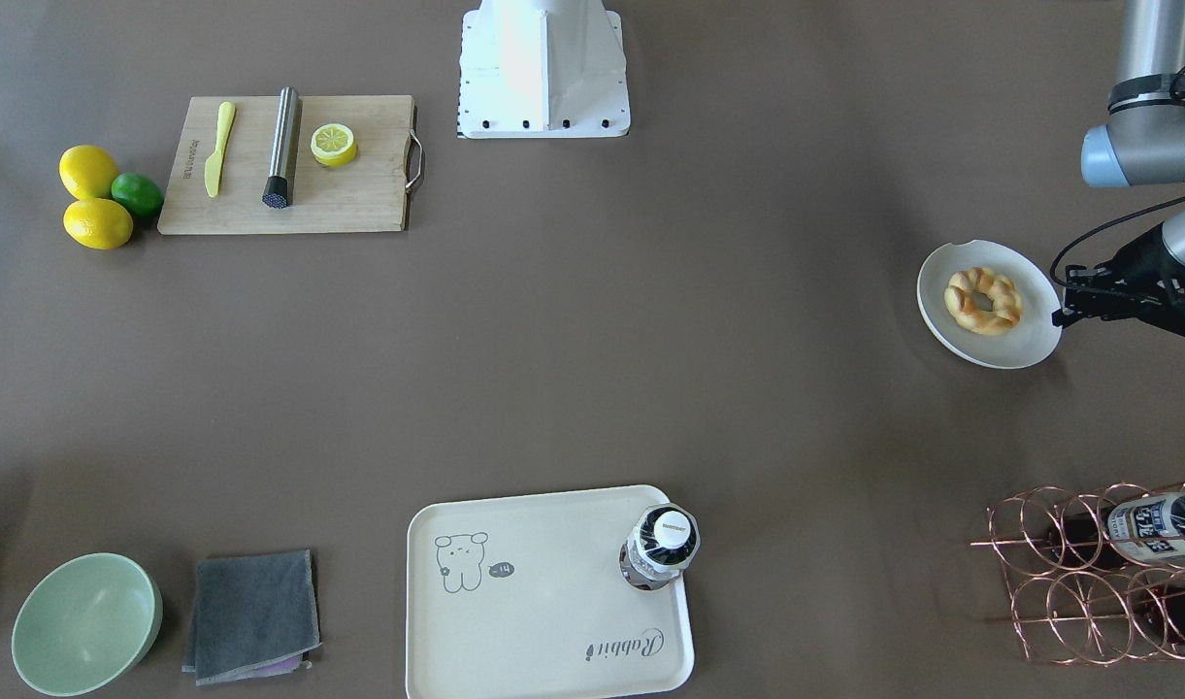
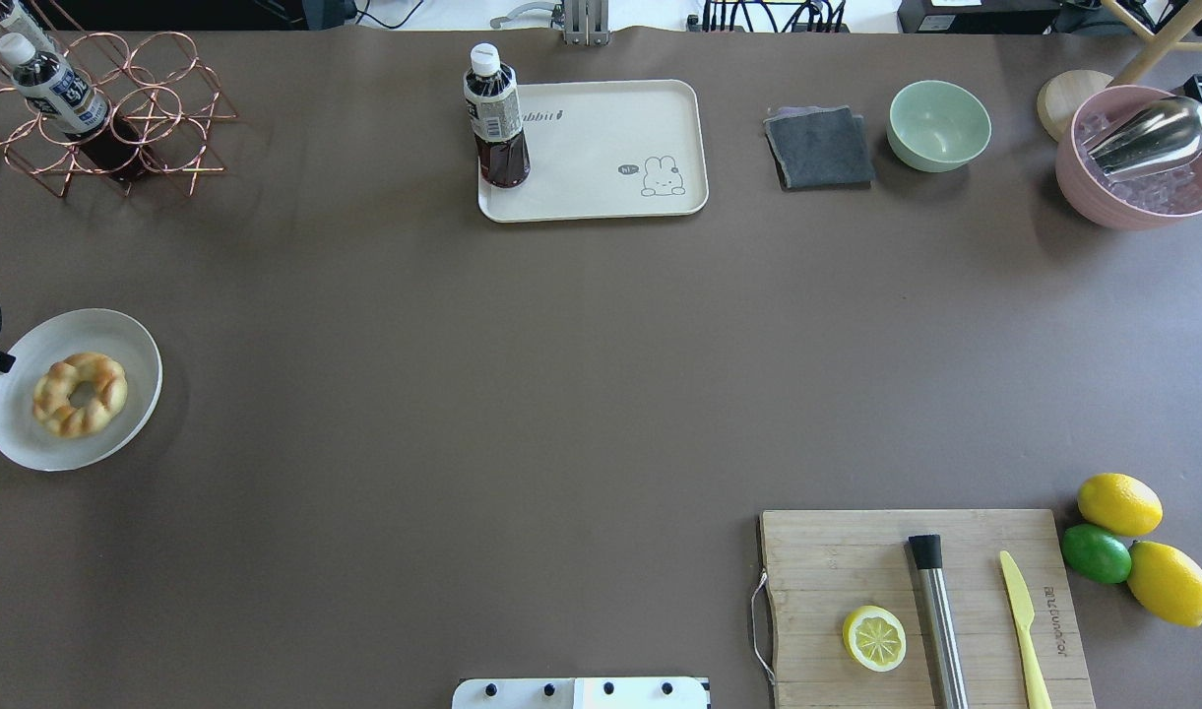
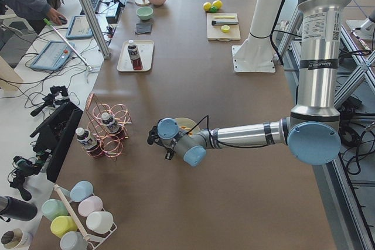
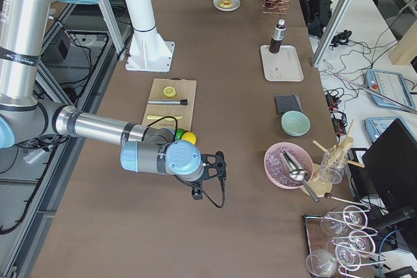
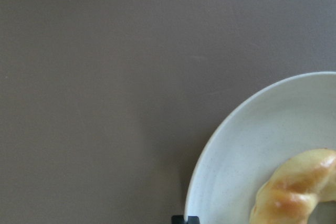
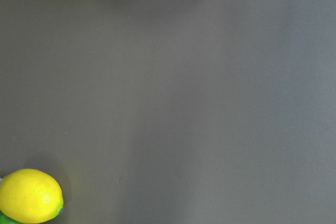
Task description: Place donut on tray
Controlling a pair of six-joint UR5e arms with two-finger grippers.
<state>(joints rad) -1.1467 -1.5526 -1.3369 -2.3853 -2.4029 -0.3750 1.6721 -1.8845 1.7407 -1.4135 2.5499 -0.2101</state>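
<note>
**At the bench's left end: donut on its plate, tray well apart**

Across the brown matte bench (image 1: 592, 340), the golden twisted ring donut (image 1: 983, 301) lies on a round off-white plate (image 1: 1024, 351) near the left end, midway between the robot's edge and the operators' edge. The cream rectangular tray with a bear drawing (image 1: 543, 621) sits at the middle of the operators' edge, and a dark drink bottle with a white cap (image 1: 660, 549) stands upright on one of its corners. A copper wire bottle rack (image 1: 1068, 573) fills the far left corner. A pale wooden cutting board (image 1: 359, 199) lies toward the right end of the robot's edge. Desks with cables run along the operators' side.

The long silver left arm (image 3: 252, 134) reaches out low and level. Its black left gripper (image 1: 1077, 296) is just beside the plate's rim, apparently not touching the donut; its jaws are nearly shut. The right arm (image 4: 98, 127) stretches level at the right end, and the state of the right gripper (image 4: 220, 166) cannot be judged.
</note>
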